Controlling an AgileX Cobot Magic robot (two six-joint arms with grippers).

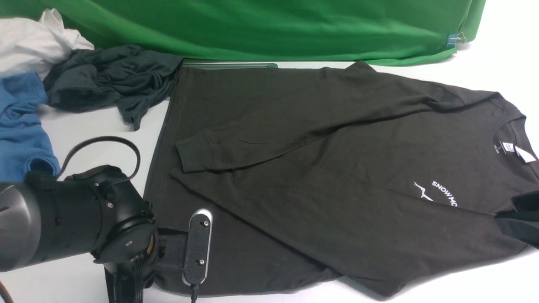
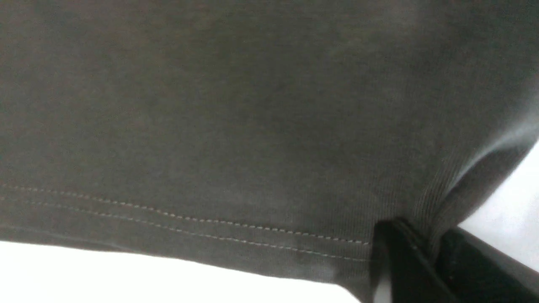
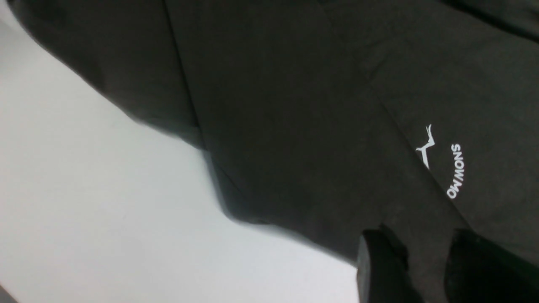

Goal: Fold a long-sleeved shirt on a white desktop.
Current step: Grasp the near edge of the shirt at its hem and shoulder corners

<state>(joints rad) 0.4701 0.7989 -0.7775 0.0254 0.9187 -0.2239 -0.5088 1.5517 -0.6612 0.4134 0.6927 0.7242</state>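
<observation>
The long-sleeved shirt (image 1: 320, 168) lies spread on the white desktop (image 1: 92, 126), collar and white print to the right, both sleeves folded across the body. My left gripper (image 2: 425, 237) is shut on the stitched bottom hem at the shirt's near left corner (image 2: 252, 235); in the front view its jaws are hidden under the wrist (image 1: 126, 235). My right gripper (image 3: 425, 242) is at the near right shoulder edge, below the print (image 3: 454, 170), high above the cloth with nothing between its fingers. In the front view the right gripper (image 1: 520, 219) shows only at the picture's edge.
A crumpled dark grey garment (image 1: 109, 80), a blue shirt (image 1: 21, 122) and a white cloth (image 1: 33, 42) are piled at the back left. The green backdrop (image 1: 252, 25) hangs along the far edge, with a grey hatch (image 1: 229, 65) just before it.
</observation>
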